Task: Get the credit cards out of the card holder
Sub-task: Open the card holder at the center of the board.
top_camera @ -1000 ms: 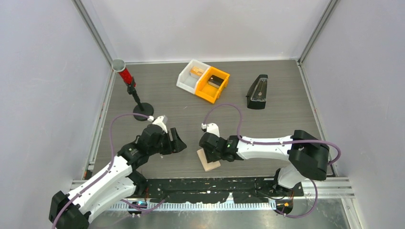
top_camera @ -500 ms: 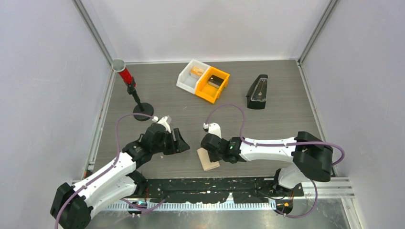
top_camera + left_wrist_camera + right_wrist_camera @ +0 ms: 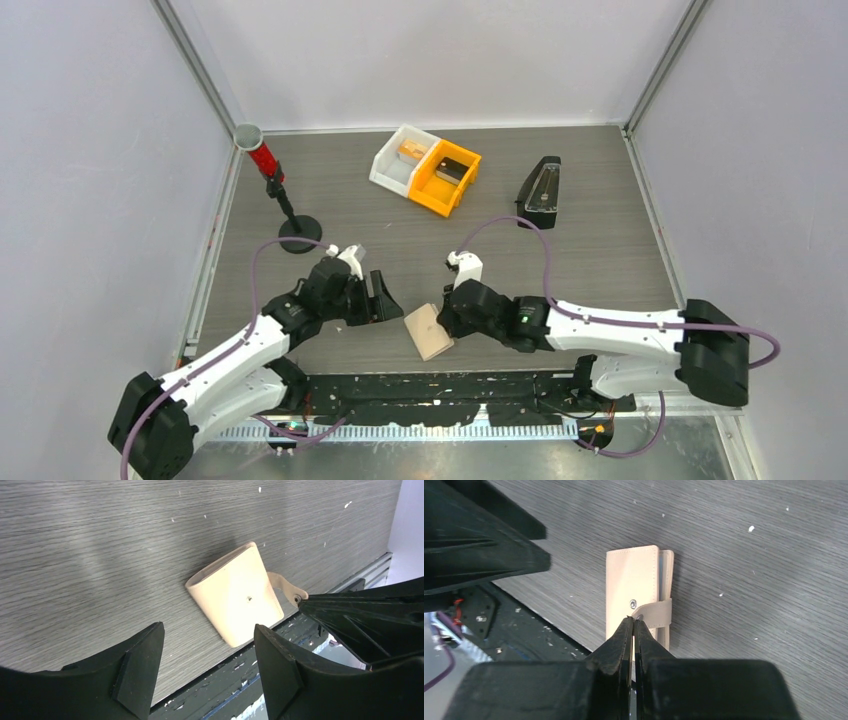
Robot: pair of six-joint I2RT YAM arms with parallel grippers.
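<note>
Near table edge, centre: card holder (image 3: 428,331) lies flat, nudged a bit left. R gripper (image 3: 633,622) just went from half-open to shut, apparently pinching the tab (image 3: 658,611) at its snap. L gripper (image 3: 388,303) moved closer, jaws wide, empty. No credit cards visible, prob still inside; unsnapping looks next.

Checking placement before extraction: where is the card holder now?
In the top view, the card holder lies flat near the table's front edge, between the left gripper and the right gripper, which pinches its strap tab.

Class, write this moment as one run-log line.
left gripper: open, near card holder, not touching | right gripper: shut on its tab | credit cards: none visible
</note>
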